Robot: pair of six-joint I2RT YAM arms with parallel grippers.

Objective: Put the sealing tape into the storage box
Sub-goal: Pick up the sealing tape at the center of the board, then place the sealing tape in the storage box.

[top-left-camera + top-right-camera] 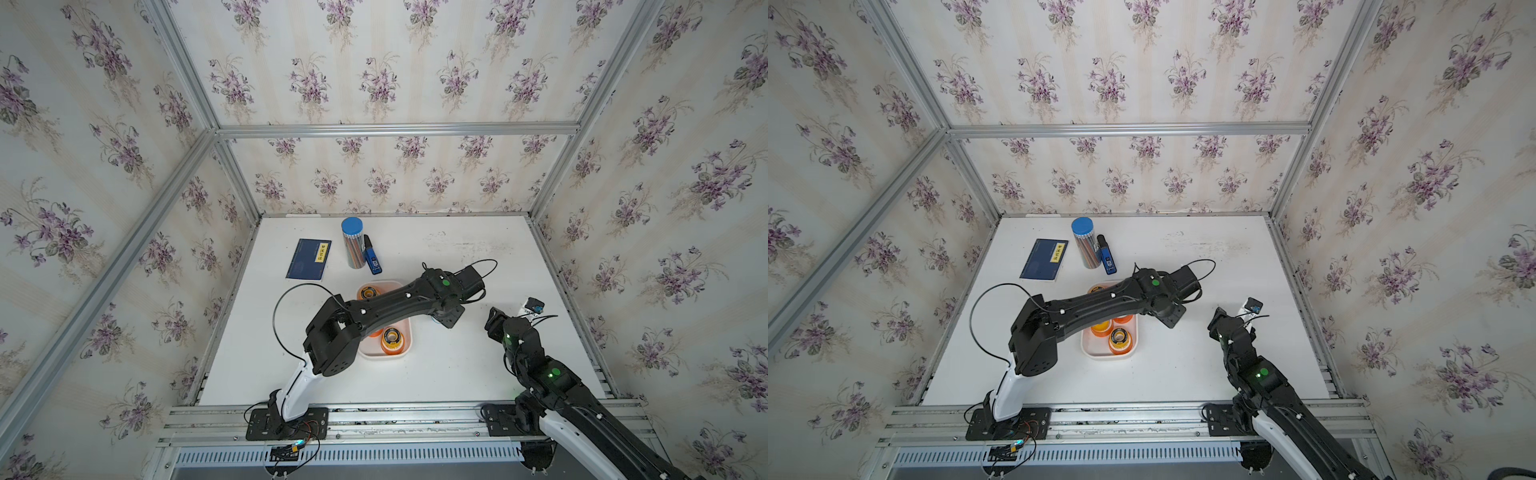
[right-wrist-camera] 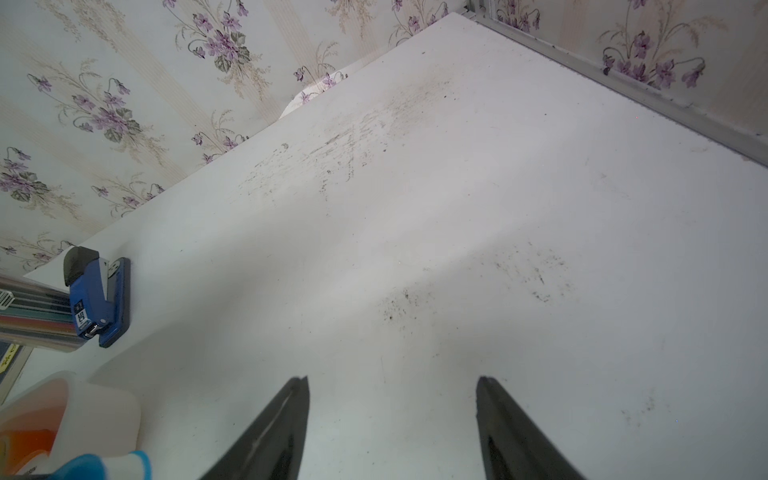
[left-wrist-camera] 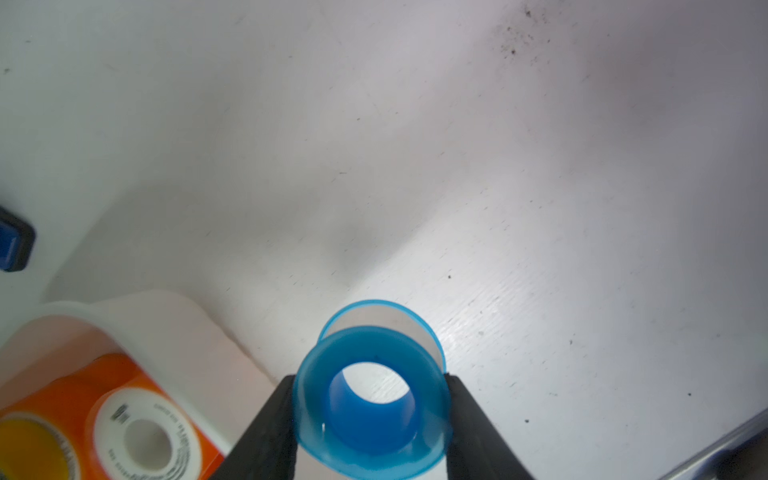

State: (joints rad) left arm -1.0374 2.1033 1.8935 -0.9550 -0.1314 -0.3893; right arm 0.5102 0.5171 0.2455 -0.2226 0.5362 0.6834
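- Floral wallpaper closes in a white counter (image 1: 457, 374) in both top views. The storage box (image 1: 374, 351) sits mid-frame and holds orange tape spools (image 1: 392, 340).
- Above and left of the box lie a dark blue booklet (image 1: 308, 259), a blue-capped tube of pencils (image 1: 353, 245) and a blue stapler (image 1: 372, 259).
- In both top views the left arm (image 1: 395, 303) stretches across the box, with its wrist just past the box's right rim. The right arm (image 1: 528, 345) stands at lower right, well apart from the box.
- In the left wrist view the left gripper (image 3: 370, 380) is clenched on the blue sealing tape spool (image 3: 374, 347), with a finger against each side of its flange. The spool is outside the box, just beside the rim, over bare counter. Whether it touches the counter I cannot tell.
- In the right wrist view the right gripper (image 2: 392, 380) is released, its jaws apart with only bare counter between them. The stapler, a corner of the box and the blue spool show at the frame's edge.
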